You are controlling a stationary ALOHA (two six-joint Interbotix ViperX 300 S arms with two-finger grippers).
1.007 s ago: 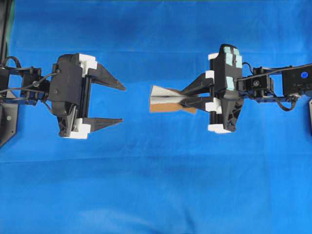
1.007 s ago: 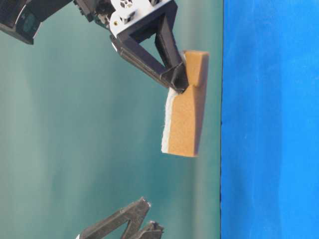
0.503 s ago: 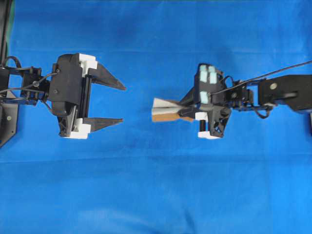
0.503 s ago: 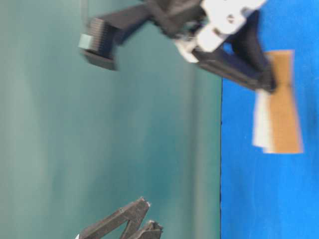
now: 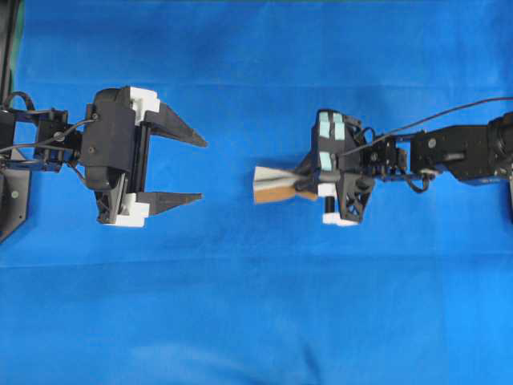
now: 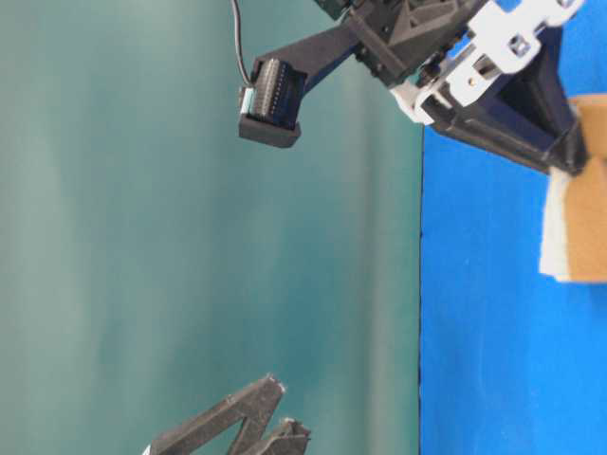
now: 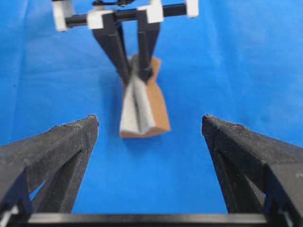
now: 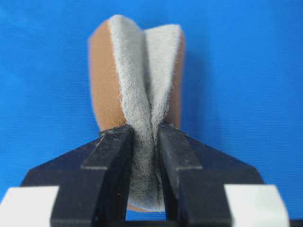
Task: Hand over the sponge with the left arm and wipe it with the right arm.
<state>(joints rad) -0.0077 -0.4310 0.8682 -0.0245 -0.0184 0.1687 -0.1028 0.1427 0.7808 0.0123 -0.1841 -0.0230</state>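
The sponge (image 5: 271,184) is pinched and folded, grey-white felt up and orange-brown layer down. My right gripper (image 5: 303,183), the one with teal patches, is shut on its near end. In the right wrist view the fingers squeeze the felt of the sponge (image 8: 137,80) into a crease at the right gripper (image 8: 143,130). The sponge (image 7: 142,106) sits low against the blue cloth, a short shadow under its free end. My left gripper (image 5: 202,172) stands wide open to the left of it, a clear gap away. Nothing lies between its fingertips (image 7: 90,124).
A blue cloth (image 5: 256,305) covers the whole table. A dark frame post (image 5: 8,200) stands at the left edge. In the table-level view the right arm's wrist camera (image 6: 270,100) and its cable hang before a teal wall (image 6: 142,237).
The right gripper has tipped downward and come down with the sponge, from mid-air to low against the cloth, shifting slightly left. The left gripper has not moved.
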